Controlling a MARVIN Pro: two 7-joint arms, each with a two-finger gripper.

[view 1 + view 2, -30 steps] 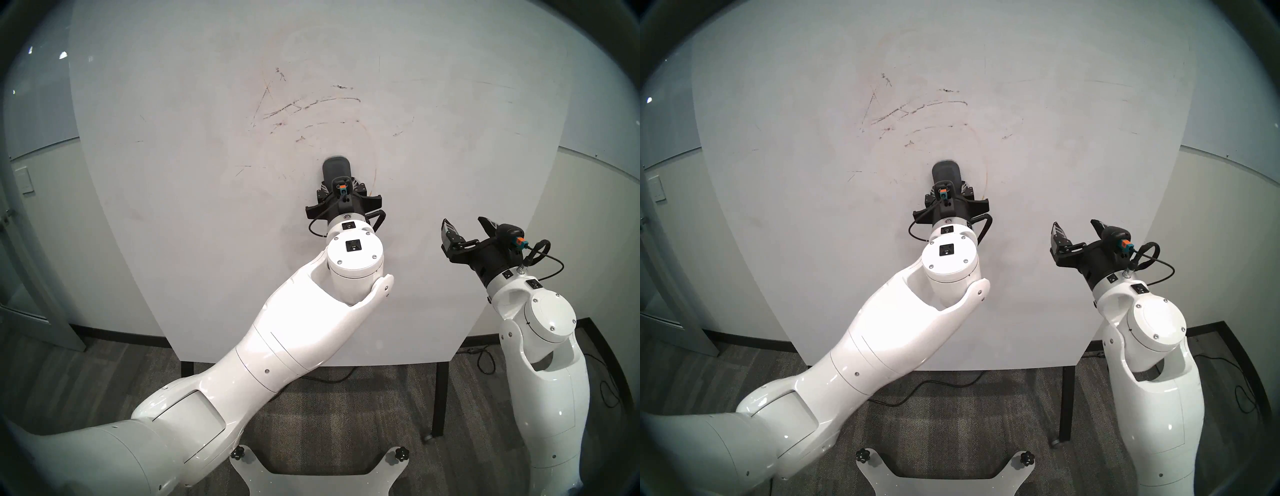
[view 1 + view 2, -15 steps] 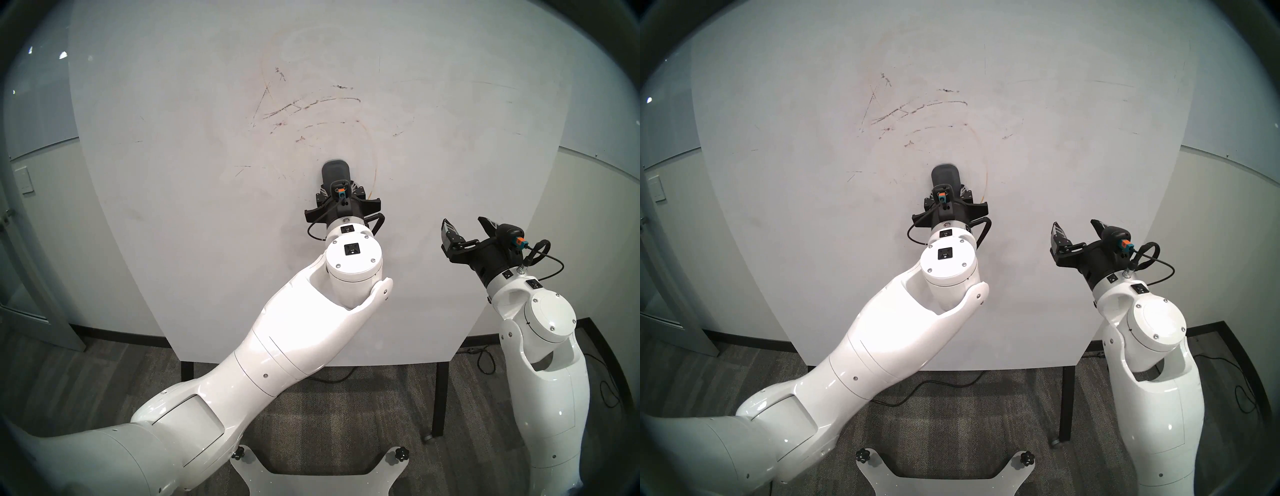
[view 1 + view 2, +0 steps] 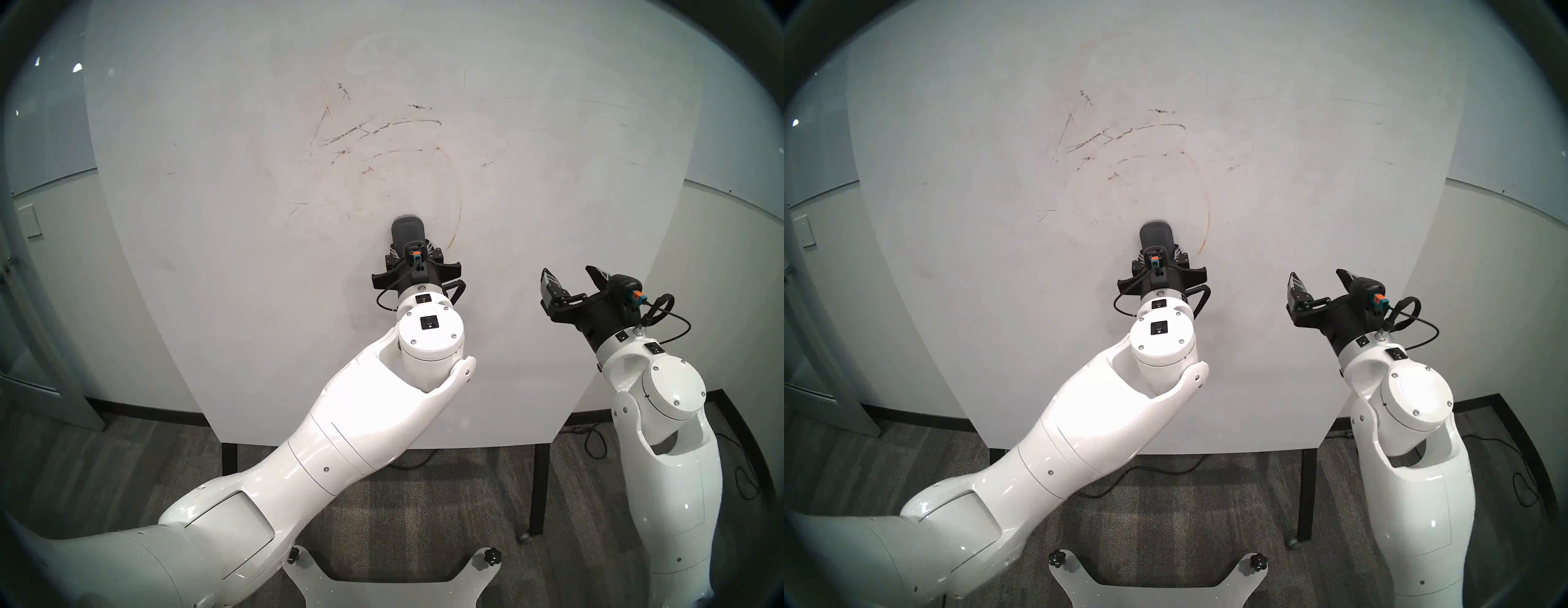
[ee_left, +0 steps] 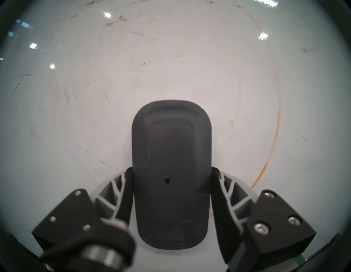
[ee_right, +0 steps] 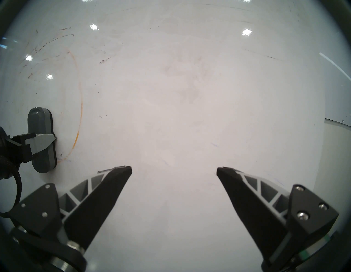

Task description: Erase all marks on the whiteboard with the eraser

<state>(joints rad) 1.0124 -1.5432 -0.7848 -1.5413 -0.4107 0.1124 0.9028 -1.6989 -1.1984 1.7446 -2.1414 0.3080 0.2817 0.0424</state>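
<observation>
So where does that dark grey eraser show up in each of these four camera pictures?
Head left: eraser just above centre, in the left gripper.
Head right: eraser left of centre.
Left wrist: eraser fills the middle.
Right wrist: eraser at the left edge, side-on.
Shared landmark: the orange arc beside it.

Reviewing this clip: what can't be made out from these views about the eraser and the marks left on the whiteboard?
- Wiping face of the eraser: turned toward the whiteboard in every view.
- Any marks under the eraser or behind the left gripper: covered in both head views.
- Lower end of the orange arc: left wrist view, passes behind a finger.
- Faint smudges near the top: too pale to trace.
</observation>
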